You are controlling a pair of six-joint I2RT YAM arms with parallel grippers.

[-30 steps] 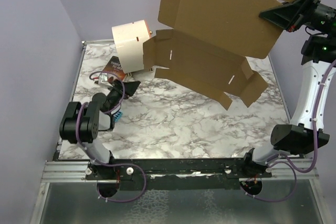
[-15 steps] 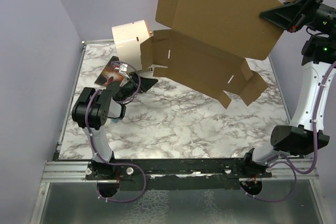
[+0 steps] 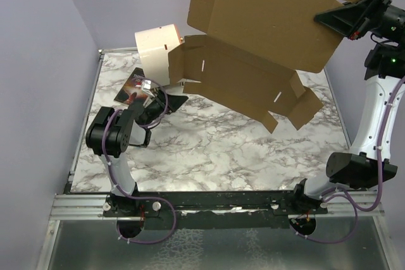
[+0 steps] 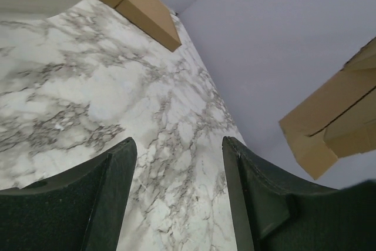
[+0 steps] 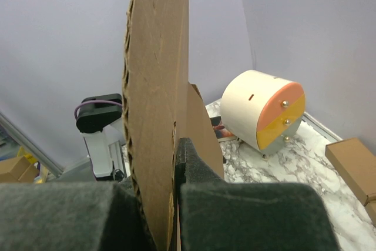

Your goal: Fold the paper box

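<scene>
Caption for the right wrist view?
Right gripper pinches the paper box edge-on; cream drum behind on the table.

paper box [image 3: 266,23] overhanging rear, table [image 3: 221,156] front open

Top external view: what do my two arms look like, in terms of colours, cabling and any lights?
Both match. The left arm and right arm have white links between bulky black joint housings, on black bases. Purple cables loop out near each base and run along the links. A green light glows on the right arm's upper housing. The fingers are dark, flat and grainy-faced.
</scene>
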